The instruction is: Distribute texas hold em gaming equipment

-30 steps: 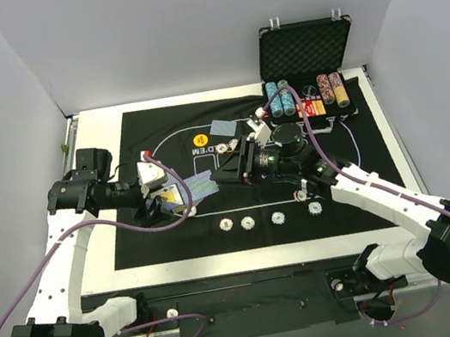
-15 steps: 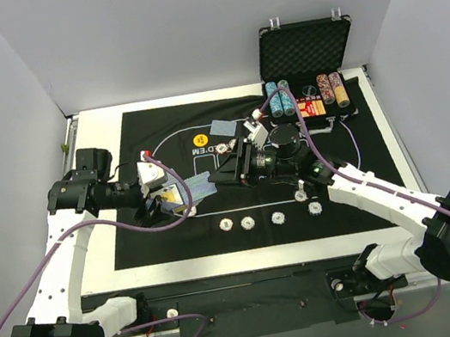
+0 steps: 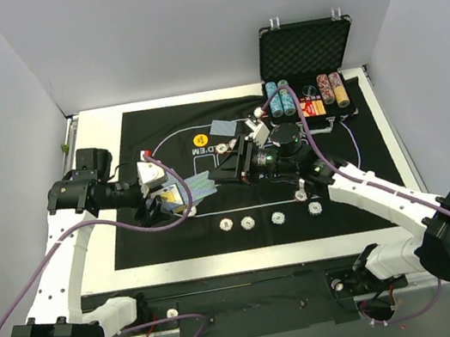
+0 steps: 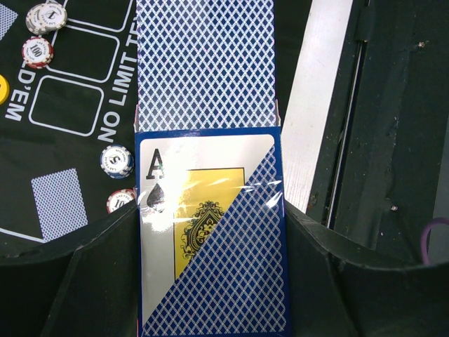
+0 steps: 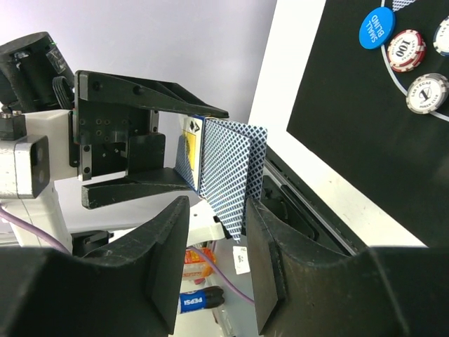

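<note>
Blue lattice print covers the playing card (image 4: 205,63) that sticks out of the pack (image 4: 231,281), and my next move turns on that card. My left gripper (image 4: 210,232) is clamped on the pack, a blue-bordered box whose front shows an ace of spades on yellow under glossy film.

Seen from above, pack and card are held over the felt mat (image 3: 221,243) toward its 9 o'clock edge. The card's long axis runs roughly 9 to 3, with its free end toward 3. My right gripper (image 3: 238,164) faces it from that side, so the card lies at 9 o'clock from it, and this is the free arm nearest to it.

On the right wrist camera the card's free corner dips into the gap between my right fingers (image 5: 168,260). They stand part-way apart with space on either side, so I judge no pinch is made yet. I reckon the job is to close squarely on the thin edge and draw toward 3 o'clock along the card's length, so it slides out without dragging the pack.

A row of poker chips (image 3: 278,217) lies at the mat's 6 o'clock, and a dealt card (image 3: 224,126) lies face down near 12.
</note>
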`<state>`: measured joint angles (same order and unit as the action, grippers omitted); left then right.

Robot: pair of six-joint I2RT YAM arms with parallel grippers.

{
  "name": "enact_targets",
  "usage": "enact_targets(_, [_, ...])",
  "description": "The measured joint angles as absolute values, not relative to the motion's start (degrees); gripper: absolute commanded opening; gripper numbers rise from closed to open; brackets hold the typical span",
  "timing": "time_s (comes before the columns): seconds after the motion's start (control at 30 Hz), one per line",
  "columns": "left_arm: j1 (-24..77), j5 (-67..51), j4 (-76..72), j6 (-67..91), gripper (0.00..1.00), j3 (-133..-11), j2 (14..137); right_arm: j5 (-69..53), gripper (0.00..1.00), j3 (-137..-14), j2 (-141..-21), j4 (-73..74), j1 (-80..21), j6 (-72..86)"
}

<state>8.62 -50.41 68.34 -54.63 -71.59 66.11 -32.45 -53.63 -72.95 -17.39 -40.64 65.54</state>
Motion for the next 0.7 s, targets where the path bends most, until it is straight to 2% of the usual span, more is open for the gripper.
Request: enact_targets(0.7, [8.6,-50.4,68.3,-54.6,0.12,-71.6,66.1,-33.0,0.33,-52.2,-74.1,-21.9,-41.3,68.0])
